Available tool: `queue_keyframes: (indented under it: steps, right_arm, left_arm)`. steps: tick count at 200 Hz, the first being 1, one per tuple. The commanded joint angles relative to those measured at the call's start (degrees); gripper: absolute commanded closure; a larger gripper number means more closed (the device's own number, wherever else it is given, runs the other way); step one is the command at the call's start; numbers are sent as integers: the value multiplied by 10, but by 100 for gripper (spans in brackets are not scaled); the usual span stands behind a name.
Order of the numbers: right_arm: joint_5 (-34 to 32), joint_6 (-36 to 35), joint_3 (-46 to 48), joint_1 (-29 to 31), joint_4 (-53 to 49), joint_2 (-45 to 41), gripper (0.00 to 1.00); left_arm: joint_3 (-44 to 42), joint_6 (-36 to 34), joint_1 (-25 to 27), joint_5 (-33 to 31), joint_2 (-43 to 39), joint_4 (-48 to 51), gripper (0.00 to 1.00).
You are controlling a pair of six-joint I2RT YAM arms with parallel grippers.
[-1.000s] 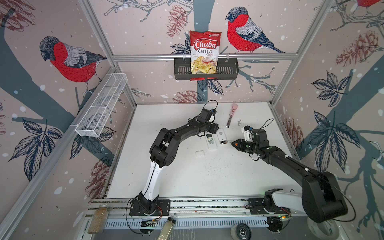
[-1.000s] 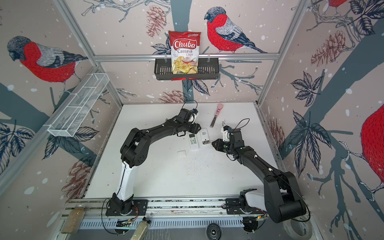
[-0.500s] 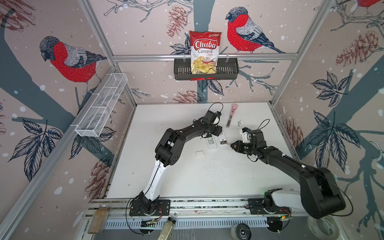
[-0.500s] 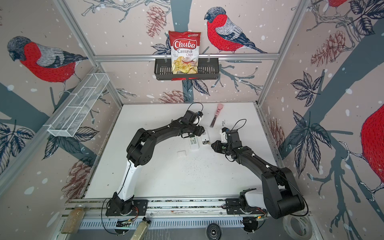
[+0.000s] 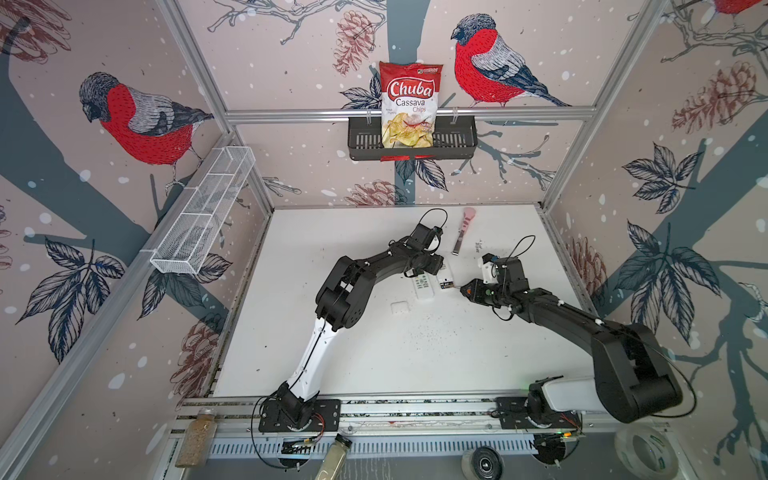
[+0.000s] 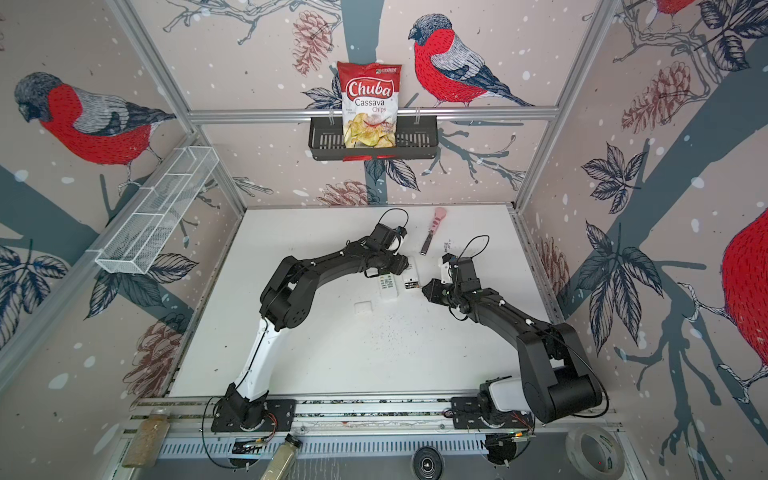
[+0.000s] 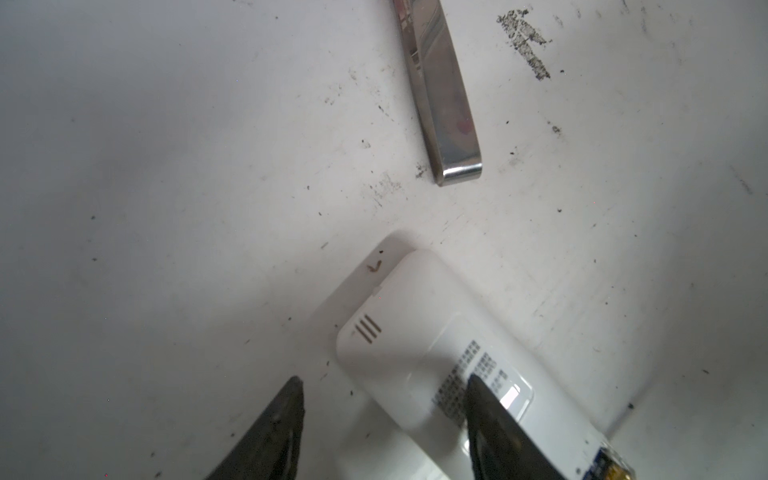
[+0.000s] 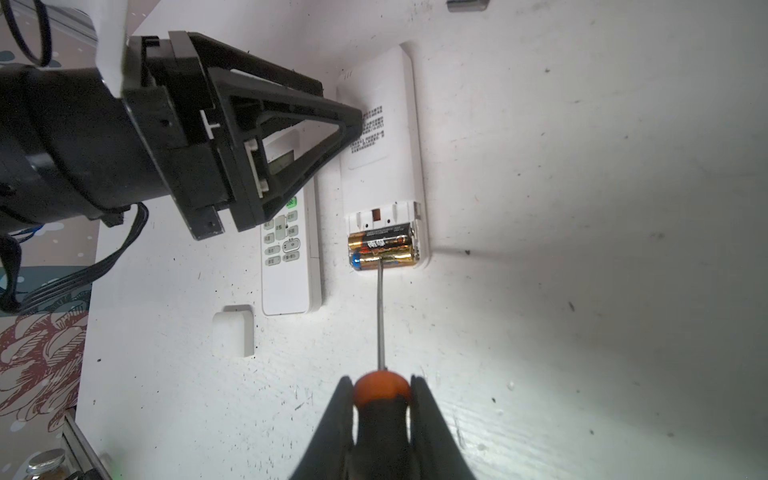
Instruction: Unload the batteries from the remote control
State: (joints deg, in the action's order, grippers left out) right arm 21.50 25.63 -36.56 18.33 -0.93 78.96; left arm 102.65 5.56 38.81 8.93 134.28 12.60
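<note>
The two slim dark batteries with gold bands (image 8: 382, 248) lie side by side in the open bay at one end of a white rectangular plastic remote control (image 8: 380, 124). It rests face down on the white, speckled table (image 5: 415, 353). Their long axes run across the remote's width, square to its length. The outer one shows a blue-capped end pointing toward a second white remote with pale buttons (image 8: 291, 270), which lies face up just beside the first and roughly parallel to it.

My right gripper (image 8: 380, 385) is clamped tight on the orange-and-black handle of a thin-shafted screwdriver (image 8: 380, 320), whose tip meets the outer battery near the middle of its length.

My left gripper (image 7: 384, 384) stands about half open with nothing between its jaws. One finger (image 7: 486, 419) is over the printed label on the face-down remote's back and the other is over bare table beside it. Whether that finger presses on the case I cannot tell. In the right wrist view its body covers the upper part of the buttoned remote.

A small white rounded-square plastic cover (image 8: 232, 330) lies near the buttoned remote's lower end. A pink-handled tool with a flat shiny metal blade (image 7: 444, 104) lies beyond the face-down remote, apart from it.
</note>
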Motion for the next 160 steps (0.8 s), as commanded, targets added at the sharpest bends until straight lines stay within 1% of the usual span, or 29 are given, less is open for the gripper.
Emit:
queue_keyframes:
  steps: [1,117,160]
  right_arm:
    - [-10,-3,-2,0,11,3,89]
    - [-17,3,-3,4,23,26,90]
    - [-33,-10,-26,7,-20,27,90]
  left_arm:
    - [6,-11,4,-5,5,7,39]
    - [-10,-7,6,0,4,0,43]
    - [-12,-8,6,0,4,-1,44]
